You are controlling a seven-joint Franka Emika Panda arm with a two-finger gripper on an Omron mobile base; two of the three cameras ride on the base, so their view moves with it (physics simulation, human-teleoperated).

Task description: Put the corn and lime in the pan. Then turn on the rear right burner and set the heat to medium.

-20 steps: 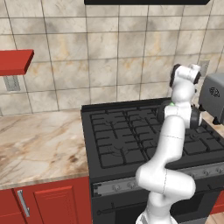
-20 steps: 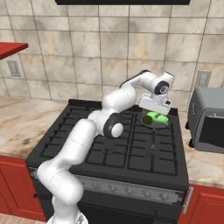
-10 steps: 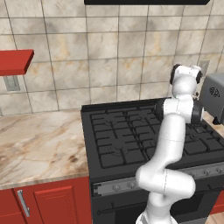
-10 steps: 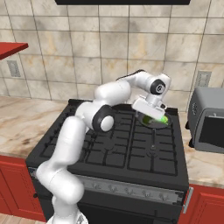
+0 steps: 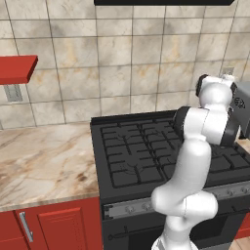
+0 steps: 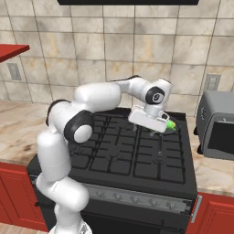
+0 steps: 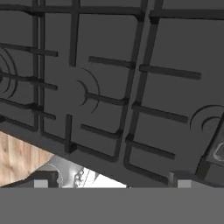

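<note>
fingers (image 6: 157, 130) of the robot's hand hang above the right rear of the black stove top (image 6: 114, 155), parted wide and holding nothing. in the hand view only their two small tips show at the bottom edge, looking down on bare cast-iron grates (image 7: 105, 100) and a front strip of the stove with part of a wooden floor beyond.

just past the hand in the right base view, a sliver of bright light green (image 6: 171, 124) peeks out at its right end. it looks like the corn, lying at the rear right of the stove, but most of it is hidden by the hand, so its long axis cannot be told. the lime is too hidden to place, but the pan's dark rim and handle show just below the hand.

in the left base view the white arm (image 5: 195, 161) rises in front of the stove and blocks that corner.

outward lie a marble surface (image 5: 44, 161) to the left, red cabinets (image 5: 53, 227) below, a tiled wall (image 6: 114, 50) behind, and a grey toaster oven (image 6: 218, 124) to the right.

judging by this, the green piece sits close beyond the fingers, away from the stove's front.
</note>
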